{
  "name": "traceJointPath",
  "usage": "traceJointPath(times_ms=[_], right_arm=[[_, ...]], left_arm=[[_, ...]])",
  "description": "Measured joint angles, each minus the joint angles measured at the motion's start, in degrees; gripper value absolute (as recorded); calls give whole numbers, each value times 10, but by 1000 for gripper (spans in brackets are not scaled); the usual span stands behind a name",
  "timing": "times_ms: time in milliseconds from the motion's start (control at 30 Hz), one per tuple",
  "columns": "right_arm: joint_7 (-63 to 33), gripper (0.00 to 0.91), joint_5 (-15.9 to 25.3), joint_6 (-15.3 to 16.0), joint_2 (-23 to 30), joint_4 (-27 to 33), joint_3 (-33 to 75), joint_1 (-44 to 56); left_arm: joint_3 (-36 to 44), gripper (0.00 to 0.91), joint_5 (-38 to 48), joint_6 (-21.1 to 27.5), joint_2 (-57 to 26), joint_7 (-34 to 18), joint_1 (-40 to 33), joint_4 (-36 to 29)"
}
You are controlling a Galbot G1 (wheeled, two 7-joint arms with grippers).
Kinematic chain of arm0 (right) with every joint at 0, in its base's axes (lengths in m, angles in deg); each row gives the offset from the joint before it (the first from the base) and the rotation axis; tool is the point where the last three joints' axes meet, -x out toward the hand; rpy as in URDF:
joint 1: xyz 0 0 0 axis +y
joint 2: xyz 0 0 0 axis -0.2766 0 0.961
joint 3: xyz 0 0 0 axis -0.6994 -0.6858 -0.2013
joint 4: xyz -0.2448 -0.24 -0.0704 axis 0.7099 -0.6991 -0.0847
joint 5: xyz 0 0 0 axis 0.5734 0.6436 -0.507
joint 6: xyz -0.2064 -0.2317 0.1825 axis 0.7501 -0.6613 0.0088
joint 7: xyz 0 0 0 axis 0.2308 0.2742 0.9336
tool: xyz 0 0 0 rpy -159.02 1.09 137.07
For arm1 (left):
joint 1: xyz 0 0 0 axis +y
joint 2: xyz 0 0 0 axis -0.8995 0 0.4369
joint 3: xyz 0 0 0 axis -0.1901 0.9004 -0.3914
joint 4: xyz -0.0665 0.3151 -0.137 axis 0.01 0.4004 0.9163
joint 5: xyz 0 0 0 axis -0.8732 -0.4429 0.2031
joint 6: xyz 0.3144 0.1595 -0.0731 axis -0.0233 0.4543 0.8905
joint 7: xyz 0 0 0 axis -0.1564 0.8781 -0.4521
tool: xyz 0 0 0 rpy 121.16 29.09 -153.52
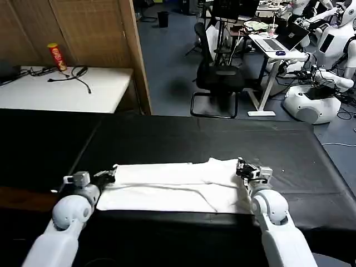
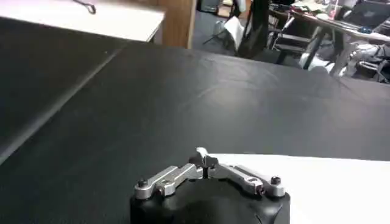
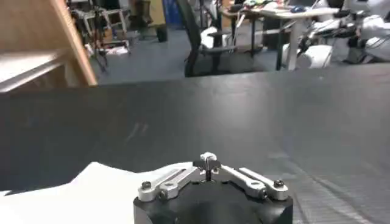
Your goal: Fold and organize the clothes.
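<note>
T-shirt (image 1: 172,186) folded into band on black table (image 1: 289,150). Left gripper (image 1: 108,176), right gripper (image 1: 245,169) pinch its ends; I'd lift both evenly, keeping cloth taut.

White T-shirt (image 1: 172,186): soft matt cloth, lightly creased. Surface (image 1: 222,142): black matt covering with a fine weave. Left gripper (image 2: 204,159) and right gripper (image 3: 208,161): bare silvery metal linkages on glossy black housings. Arm shells: smooth white plastic. Partition (image 1: 89,33): wood-grain panel.
</note>
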Motion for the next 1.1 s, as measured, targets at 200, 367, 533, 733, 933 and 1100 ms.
traceJointPath(times_ms=[200, 367, 533, 733, 933, 1100], right_arm=[[7, 166, 1, -1, 2, 7, 6, 3], [43, 878, -23, 19, -10, -13, 18, 17], [53, 878, -31, 20, -25, -52, 33, 41], [58, 878, -52, 20, -44, -121, 57, 84], [58, 878, -65, 20, -49, -181, 83, 130], [57, 878, -64, 19, -48, -219, 98, 158]], left_arm=[[3, 107, -5, -5, 2, 0, -28, 23], [4, 878, -3, -17, 7, -2, -36, 26], [1, 878, -4, -21, 6, 1, -30, 16], [-17, 878, 6, -20, -11, -1, -10, -6], [-42, 878, 14, -22, -15, 0, 38, -48], [-48, 878, -9, -31, -3, 1, 86, -68]])
